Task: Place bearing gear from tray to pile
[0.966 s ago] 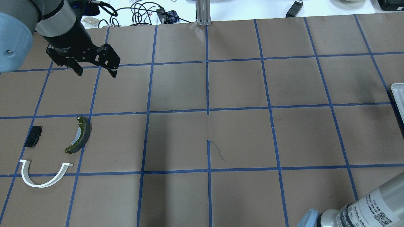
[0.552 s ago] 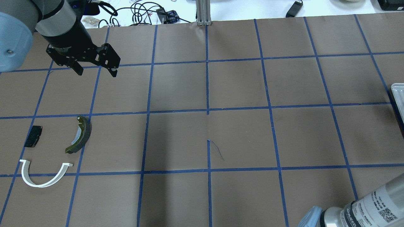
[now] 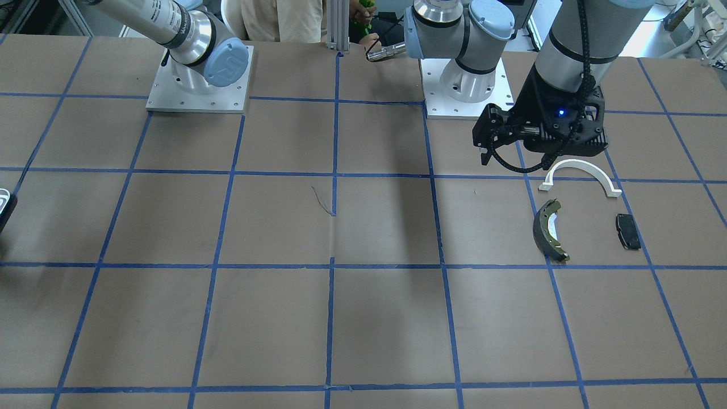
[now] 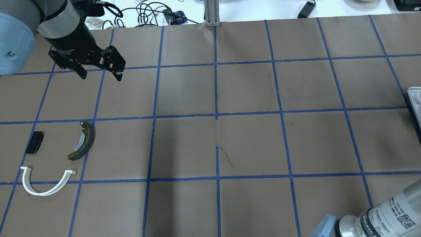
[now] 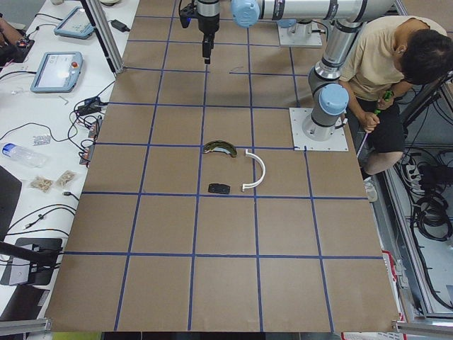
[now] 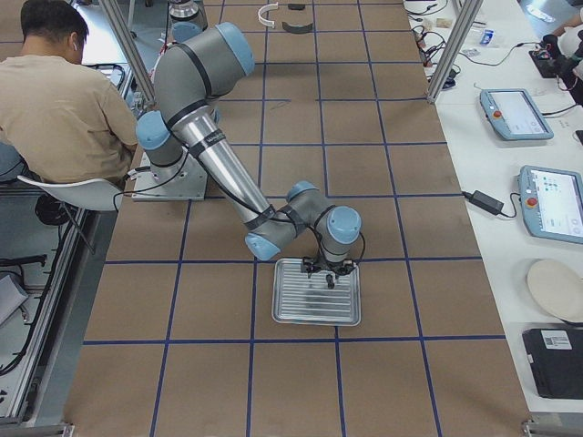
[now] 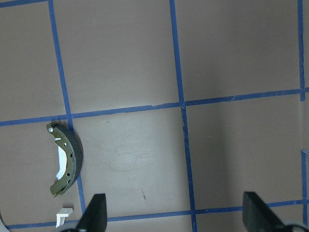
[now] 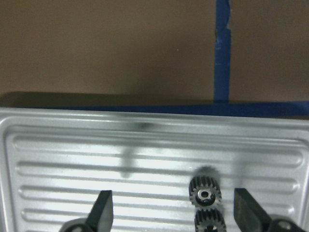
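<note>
1. Bearing gear (image 8: pixel 204 194) lies in the ribbed tray (image 8: pixel 58 145), between the widely spread fingers of my right gripper (image 8: pixel 172 193), nearer one finger; ribbed tray floor runs alongside.
2. A 2nd gear (image 8: pixel 209 221) just beside it is cut off at the view's edge.
3. My left gripper (image 4: pixel 101 77) hangs with fingers spread wide over the gridded table (image 4: pixel 250 89), well apart from the pile (image 4: pixel 84 144): brake shoe (image 4: pixel 88 135), arc bracket (image 4: pixel 42 192), pad (image 4: pixel 34 142).

We see silver tube arms with pale blue joint caps (image 3: pixel 225 61). The left arm (image 3: pixel 559 45) carries a black cable (image 3: pixel 581 57), a blue light (image 3: pixel 561 112) and the black left gripper (image 4: pixel 101 77); the right arm (image 4: pixel 409 197) bears printed labels (image 4: pixel 394 219).
</note>
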